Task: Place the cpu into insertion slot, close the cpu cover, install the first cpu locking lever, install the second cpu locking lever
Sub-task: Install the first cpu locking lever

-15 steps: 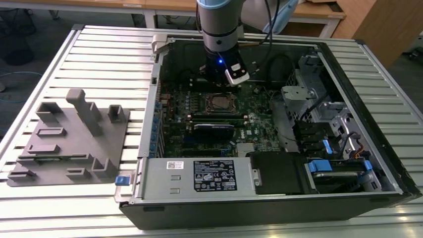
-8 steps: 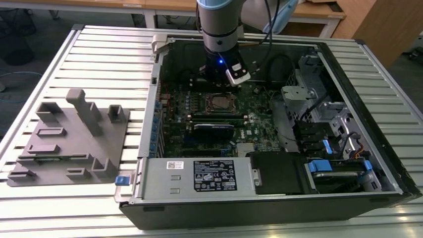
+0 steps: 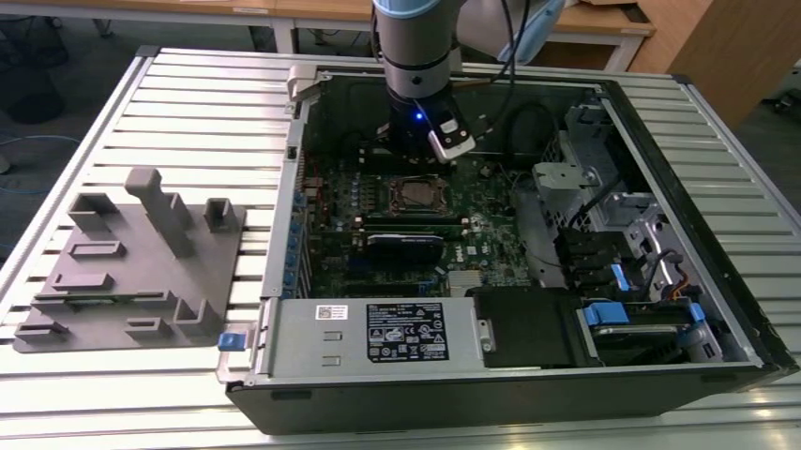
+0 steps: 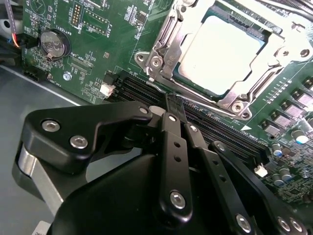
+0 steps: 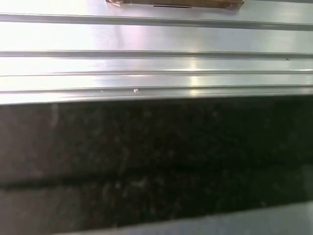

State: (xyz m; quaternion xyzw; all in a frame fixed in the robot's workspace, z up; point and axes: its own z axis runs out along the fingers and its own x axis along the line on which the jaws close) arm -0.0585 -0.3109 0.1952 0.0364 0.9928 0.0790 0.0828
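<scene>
In the second wrist view I am seeing my claw [image 4: 173, 105] with its two slim black fingers [image 4: 172, 134] drawn together, tips pressed side by side with no gap showing, and nothing pinched between them. The tips are sitting just beside the near edge of the insertion slot [image 4: 161, 46], right at the thin wire lever [image 4: 164, 89] running along that edge; I cannot tell whether they are actually touching it.

Just beyond the claw tips, the cpu [image 4: 220, 54] is lying flat in the slot, its dull silver-grey lid smooth and square. The cpu cover [image 4: 244, 93], a thin shiny metal frame with a big square window, is lying down around the chip. Between the claw and the slot, long narrow black memory slots [image 4: 220, 129] are running across the green circuit board [image 4: 98, 49], which is dotted with small parts and a round coin battery [image 4: 51, 43].

In the exterior view the arm [image 3: 414, 37] is reaching down into the open computer case [image 3: 701, 187], with the slot [image 3: 417, 195] directly below the claw. The case is resting on a ribbed aluminium counter [image 3: 188, 112], and a grey plastic fixture block [image 3: 131, 272] is standing well apart from the claw, outside the case.
</scene>
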